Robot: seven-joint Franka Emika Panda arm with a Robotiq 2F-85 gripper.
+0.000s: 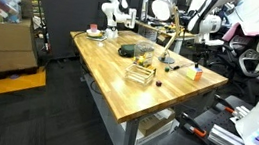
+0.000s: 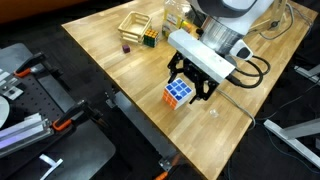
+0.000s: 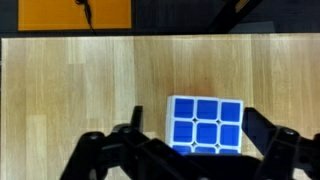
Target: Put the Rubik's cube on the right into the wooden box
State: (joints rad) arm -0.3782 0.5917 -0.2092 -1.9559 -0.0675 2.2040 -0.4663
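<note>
The Rubik's cube (image 2: pixel 179 95) lies on the wooden table near its front edge. It shows a blue face in the wrist view (image 3: pixel 206 124) and orange-red in an exterior view (image 1: pixel 196 74). My gripper (image 2: pixel 190 84) hangs right over it, open, with one finger on each side of the cube (image 3: pixel 195 118). The right finger is close to the cube's edge and the left finger stands a little off it. The wooden box (image 2: pixel 137 29), a low slatted crate, stands further back on the table (image 1: pixel 139 74) with a small coloured cube (image 2: pixel 149 38) beside it.
A dark object (image 1: pixel 127 50), a clear jar (image 2: pixel 175 12) and a plate (image 1: pixel 95 33) stand at the back of the table (image 1: pixel 109 75). A large cardboard box (image 1: pixel 3 41) and an orange mat (image 1: pixel 17 80) are on the floor beside it.
</note>
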